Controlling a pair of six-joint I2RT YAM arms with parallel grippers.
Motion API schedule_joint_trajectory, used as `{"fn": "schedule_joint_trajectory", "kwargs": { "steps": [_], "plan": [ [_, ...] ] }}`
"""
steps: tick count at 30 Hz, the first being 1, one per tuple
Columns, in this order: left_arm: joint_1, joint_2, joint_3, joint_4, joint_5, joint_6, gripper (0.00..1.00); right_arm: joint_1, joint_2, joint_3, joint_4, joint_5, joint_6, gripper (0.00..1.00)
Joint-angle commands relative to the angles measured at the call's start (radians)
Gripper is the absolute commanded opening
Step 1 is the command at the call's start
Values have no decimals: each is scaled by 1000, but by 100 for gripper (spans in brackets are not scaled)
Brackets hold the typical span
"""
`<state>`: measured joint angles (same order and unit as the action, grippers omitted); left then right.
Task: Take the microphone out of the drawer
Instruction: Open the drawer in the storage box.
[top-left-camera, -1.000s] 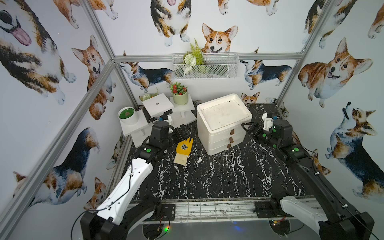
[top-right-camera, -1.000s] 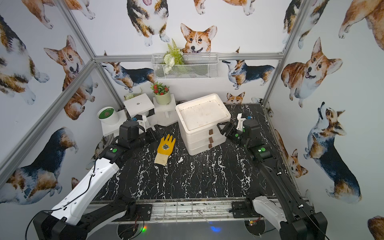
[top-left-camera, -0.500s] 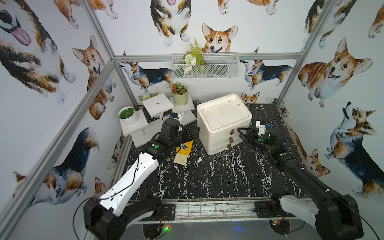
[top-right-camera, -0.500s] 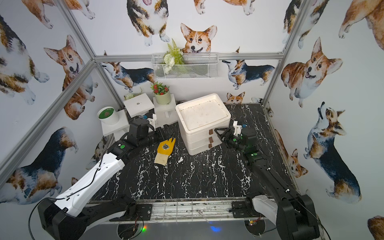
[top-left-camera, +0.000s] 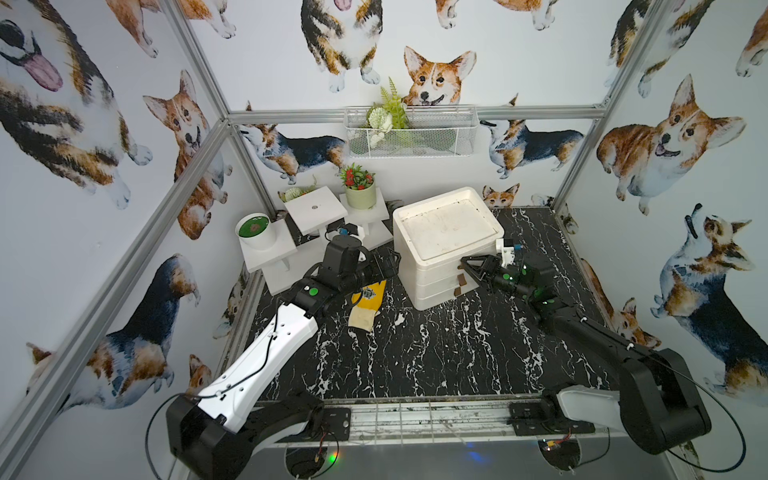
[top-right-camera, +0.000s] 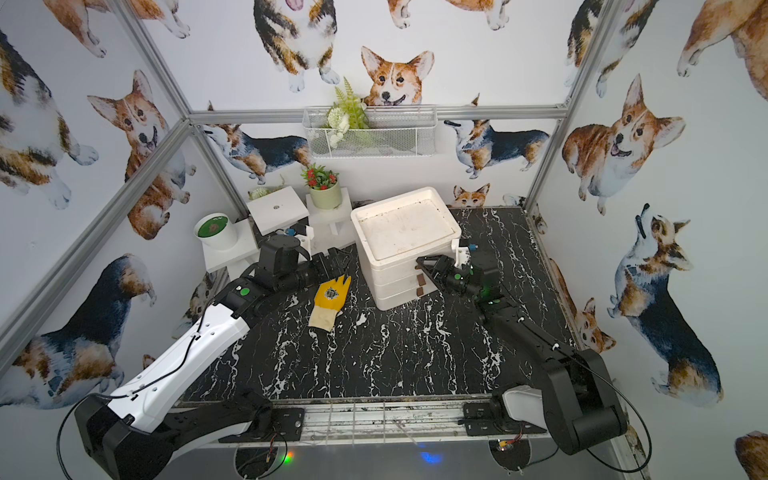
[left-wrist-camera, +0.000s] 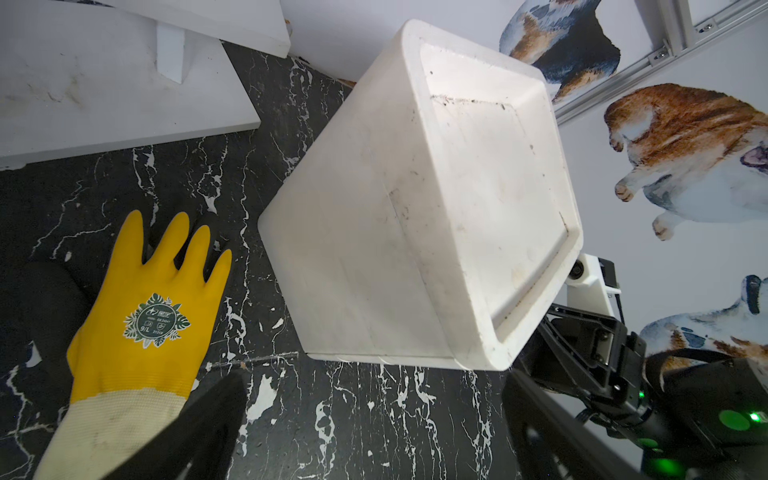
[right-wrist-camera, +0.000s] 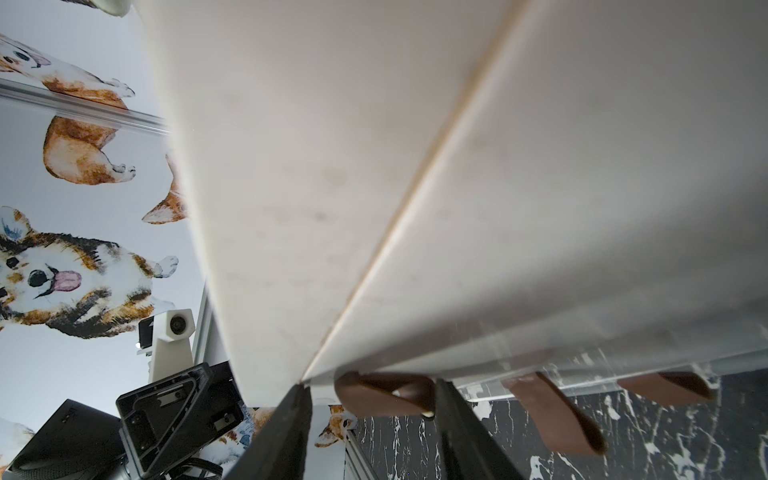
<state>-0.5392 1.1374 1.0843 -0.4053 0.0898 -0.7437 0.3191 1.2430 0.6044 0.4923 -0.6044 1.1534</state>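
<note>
The white drawer unit stands at the back middle, all its drawers shut. The microphone is hidden. My right gripper is at the unit's front. Its jaws straddle the top drawer's brown tab; one finger touches the tab and a gap shows at the other, so it stands open. My left gripper is wide open and empty, just left of the unit, above the floor.
A yellow glove lies under the left arm. White pedestals with a flower pot and a green-topped pot stand at the back left. Two lower brown tabs hang beside the top one.
The right gripper has moved in to the drawer front and narrowed its jaws around the top tab. The left arm has swung right, toward the unit's side.
</note>
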Motion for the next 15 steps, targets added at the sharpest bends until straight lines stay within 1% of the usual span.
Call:
{"fn": "schedule_joint_trajectory", "kwargs": {
  "steps": [1,4,6,11,12,15],
  "plan": [
    [-2,-8,6,-9,-22,18,100,5,2,-9,48,8,-14,52],
    [-2,-16,-2,-8,-24,8,100,5,0,-18,39,18,-17,49],
    [-2,-21,-9,-5,-21,1,100,5,2,-22,37,27,-18,44],
    [-2,-35,-10,-13,-28,10,100,5,4,-20,38,54,-21,34],
    [-2,-37,-9,-15,-32,13,100,5,6,-18,39,57,-21,33],
    [-2,-42,-15,-15,-38,14,100,5,20,-12,50,52,-17,26]
  ]
}}
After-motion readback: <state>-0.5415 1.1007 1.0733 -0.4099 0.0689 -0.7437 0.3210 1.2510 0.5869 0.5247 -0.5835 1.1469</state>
